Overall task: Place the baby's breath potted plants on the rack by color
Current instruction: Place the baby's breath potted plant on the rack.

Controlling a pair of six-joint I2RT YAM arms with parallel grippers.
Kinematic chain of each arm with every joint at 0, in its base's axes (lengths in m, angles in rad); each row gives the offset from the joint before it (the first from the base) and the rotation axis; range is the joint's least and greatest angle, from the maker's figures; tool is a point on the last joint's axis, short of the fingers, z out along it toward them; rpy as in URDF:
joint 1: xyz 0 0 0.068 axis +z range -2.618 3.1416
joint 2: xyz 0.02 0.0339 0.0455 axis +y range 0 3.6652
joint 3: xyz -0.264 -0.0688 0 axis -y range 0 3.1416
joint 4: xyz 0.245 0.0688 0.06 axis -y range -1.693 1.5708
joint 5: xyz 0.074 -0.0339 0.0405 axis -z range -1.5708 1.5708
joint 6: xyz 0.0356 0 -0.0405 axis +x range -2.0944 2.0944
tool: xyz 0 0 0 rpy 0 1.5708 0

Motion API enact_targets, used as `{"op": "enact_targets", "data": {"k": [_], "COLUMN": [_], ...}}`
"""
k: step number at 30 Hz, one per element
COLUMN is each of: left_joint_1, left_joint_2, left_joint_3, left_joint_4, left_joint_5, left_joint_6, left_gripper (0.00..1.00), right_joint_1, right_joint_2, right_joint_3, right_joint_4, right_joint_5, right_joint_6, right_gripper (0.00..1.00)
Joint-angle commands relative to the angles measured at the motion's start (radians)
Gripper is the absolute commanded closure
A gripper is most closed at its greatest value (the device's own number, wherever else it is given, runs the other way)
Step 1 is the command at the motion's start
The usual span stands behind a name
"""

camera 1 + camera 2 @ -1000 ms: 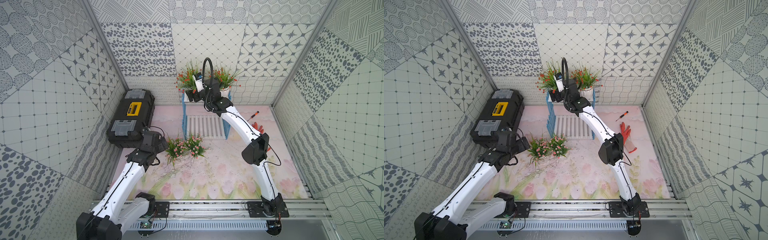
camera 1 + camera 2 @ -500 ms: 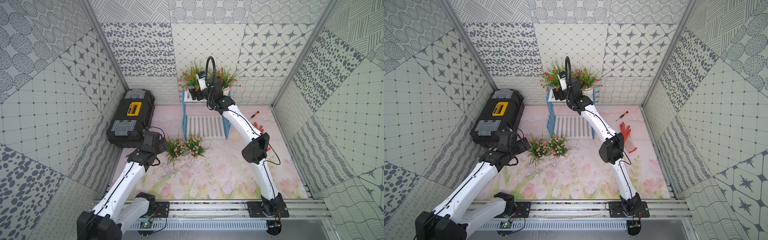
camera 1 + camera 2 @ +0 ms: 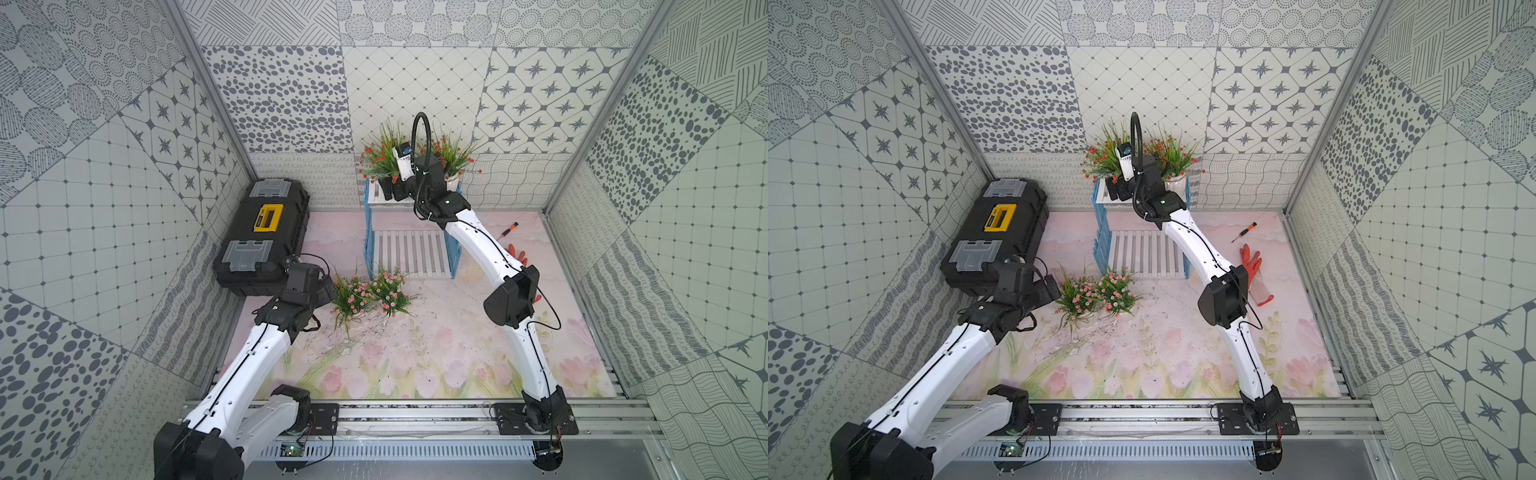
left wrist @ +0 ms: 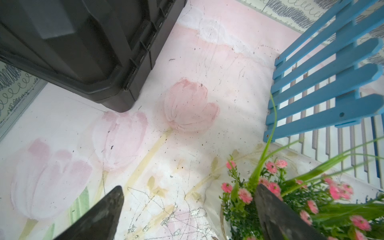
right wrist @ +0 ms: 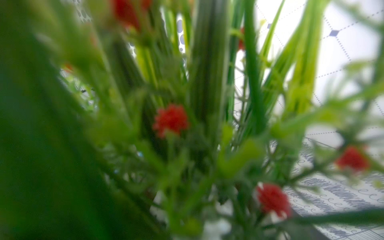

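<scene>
Grey-and-white patterned walls [image 3: 291, 104] close the cell on three sides and meet at slanted metal corner posts [image 3: 210, 95]. The floor mat [image 3: 415, 353] is pale pink, printed with tulips, scuffed and speckled. An aluminium rail [image 3: 415, 417] runs along the near edge. The light is even and seems to come from overhead.

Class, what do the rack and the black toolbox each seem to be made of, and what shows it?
Rack: probably painted wood; matte blue side slats with flat sawn-looking ends and screw holes. Toolbox: probably moulded plastic; black, slight sheen, rounded ribbed edges, grey latches.
</scene>
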Motion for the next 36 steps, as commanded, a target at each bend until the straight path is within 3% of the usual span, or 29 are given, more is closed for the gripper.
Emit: {"op": "enact_targets", "data": {"k": [1, 12, 20, 27, 36], "left_joint_1": [0.001, 0.0, 0.002, 0.002, 0.002], "left_joint_2": [0.002, 0.007, -0.003, -0.004, 0.015], "left_joint_3": [0.005, 0.014, 0.023, 0.04, 0.079], "left_joint_4": [0.03, 0.029, 0.019, 0.006, -0.02], "left_joint_5": [-0.01, -0.007, -0.027, -0.028, -0.001], "left_joint_6": [0.001, 0.016, 0.027, 0.034, 0.086], "left_gripper": [0.02, 0.02, 0.02, 0.02, 0.02], "right_joint_1": [0.001, 0.009, 0.015, 0.031, 0.084], "right_joint_2": [-0.03, -0.145, -0.392, -0.56, -0.944], "right_joint_3": [0.016, -0.141, -0.601, -0.836, -1.39], "right_joint_4": [0.076, 0.143, 0.503, 0.591, 0.712], "right_joint_5": [0.009, 0.011, -0.01, 0.032, 0.102], "right_joint_6": [-0.028, -0.026, -0.013, -0.002, 0.035], "right_gripper": [0.02, 0.02, 0.02, 0.02, 0.02]}}
